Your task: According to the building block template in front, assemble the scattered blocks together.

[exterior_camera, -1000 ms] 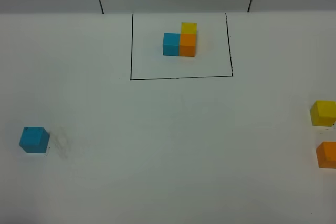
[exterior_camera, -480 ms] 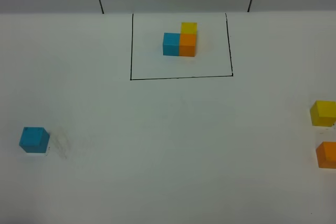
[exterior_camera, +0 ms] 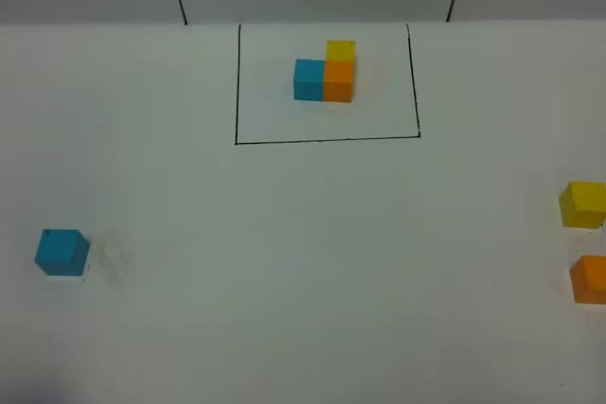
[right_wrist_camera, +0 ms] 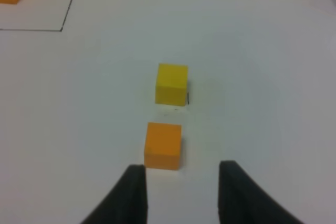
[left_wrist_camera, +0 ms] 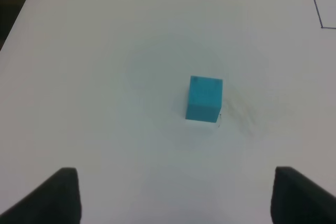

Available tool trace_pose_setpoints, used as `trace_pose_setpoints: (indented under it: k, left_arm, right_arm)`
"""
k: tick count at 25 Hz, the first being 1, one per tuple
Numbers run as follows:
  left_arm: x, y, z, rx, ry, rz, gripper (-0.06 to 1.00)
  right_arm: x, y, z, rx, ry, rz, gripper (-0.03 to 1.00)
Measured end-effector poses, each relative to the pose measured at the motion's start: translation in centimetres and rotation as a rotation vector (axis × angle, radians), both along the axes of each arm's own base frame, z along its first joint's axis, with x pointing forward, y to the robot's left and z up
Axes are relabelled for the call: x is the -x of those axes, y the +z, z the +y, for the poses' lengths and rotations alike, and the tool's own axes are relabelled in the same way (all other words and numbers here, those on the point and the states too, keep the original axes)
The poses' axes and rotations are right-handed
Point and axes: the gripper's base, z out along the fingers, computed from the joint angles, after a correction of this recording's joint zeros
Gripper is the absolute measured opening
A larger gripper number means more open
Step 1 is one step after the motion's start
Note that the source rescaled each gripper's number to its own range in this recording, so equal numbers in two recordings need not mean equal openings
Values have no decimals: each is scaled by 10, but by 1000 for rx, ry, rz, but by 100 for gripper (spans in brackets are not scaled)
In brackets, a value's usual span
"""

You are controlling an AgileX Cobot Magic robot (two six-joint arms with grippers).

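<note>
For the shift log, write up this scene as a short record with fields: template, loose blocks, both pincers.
template: building block template, blue left of orange, yellow above orange in the high view, inside the black rectangle
blue block: alone, left side of the table
yellow block: far right edge
orange block: near the yellow block, not touching
left pincer: open, empty, facing the blue block
right pincer: jaws apart, empty, facing the orange block
joined: none
</note>
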Motion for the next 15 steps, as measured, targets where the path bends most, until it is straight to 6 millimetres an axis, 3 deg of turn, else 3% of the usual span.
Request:
trace_pose_setpoints:
  k: [3, 8, 15]
  left_arm:
    - [-26, 14, 0, 8, 5, 83, 67]
    - [-83, 20, -1, 4, 1, 273, 67]
    - [-163, -6, -3, 0, -16, 441, 67]
  right_arm:
    - [0, 0, 0, 0, 0, 0, 0]
    - [0, 0, 0, 0, 0, 0, 0]
    - [0, 0, 0, 0, 0, 0, 0]
